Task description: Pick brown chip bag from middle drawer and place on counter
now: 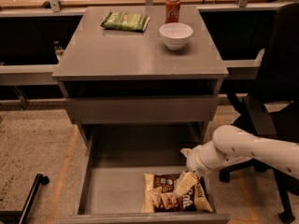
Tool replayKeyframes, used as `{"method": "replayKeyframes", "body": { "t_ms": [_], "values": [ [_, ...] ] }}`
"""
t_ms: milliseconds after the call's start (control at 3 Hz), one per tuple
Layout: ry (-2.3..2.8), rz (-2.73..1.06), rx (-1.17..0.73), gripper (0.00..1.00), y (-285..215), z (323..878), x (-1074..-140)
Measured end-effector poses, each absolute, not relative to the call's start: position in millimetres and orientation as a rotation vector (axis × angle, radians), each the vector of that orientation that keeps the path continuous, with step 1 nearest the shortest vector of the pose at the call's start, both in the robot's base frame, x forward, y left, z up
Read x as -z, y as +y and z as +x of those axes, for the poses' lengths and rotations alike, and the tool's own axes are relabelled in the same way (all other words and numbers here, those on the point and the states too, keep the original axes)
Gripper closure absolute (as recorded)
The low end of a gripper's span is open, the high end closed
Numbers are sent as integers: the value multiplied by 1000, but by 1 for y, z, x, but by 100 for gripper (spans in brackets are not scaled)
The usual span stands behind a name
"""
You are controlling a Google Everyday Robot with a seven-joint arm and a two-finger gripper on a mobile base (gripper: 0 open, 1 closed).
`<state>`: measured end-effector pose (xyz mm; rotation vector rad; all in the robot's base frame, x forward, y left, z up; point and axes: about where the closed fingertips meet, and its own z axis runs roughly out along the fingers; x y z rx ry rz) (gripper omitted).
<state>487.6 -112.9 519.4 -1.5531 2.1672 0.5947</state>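
The brown chip bag (164,200) lies flat on the floor of the open middle drawer (117,190), at its front right. My gripper (185,185) reaches down from the white arm on the right and sits on top of the bag's right half. The bag rests on the drawer floor. The grey counter (135,55) is above, at the top of the cabinet.
On the counter stand a flat green snack bag (125,21), a red soda can (172,9) and a white bowl (175,35). A shut upper drawer (140,108) overhangs the open one. A black office chair (278,83) stands at the right, a black wheeled leg (32,195) at lower left.
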Motion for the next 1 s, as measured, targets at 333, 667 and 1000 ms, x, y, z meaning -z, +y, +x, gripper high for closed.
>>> {"method": "replayKeyframes", "body": {
  "t_ms": [333, 667, 1000],
  "values": [
    [2288, -1490, -500, 0, -130, 495, -470],
    [2369, -1445, -485, 0, -145, 496, -434],
    [2456, -1381, -510, 0, -158, 488, -401]
  ]
}}
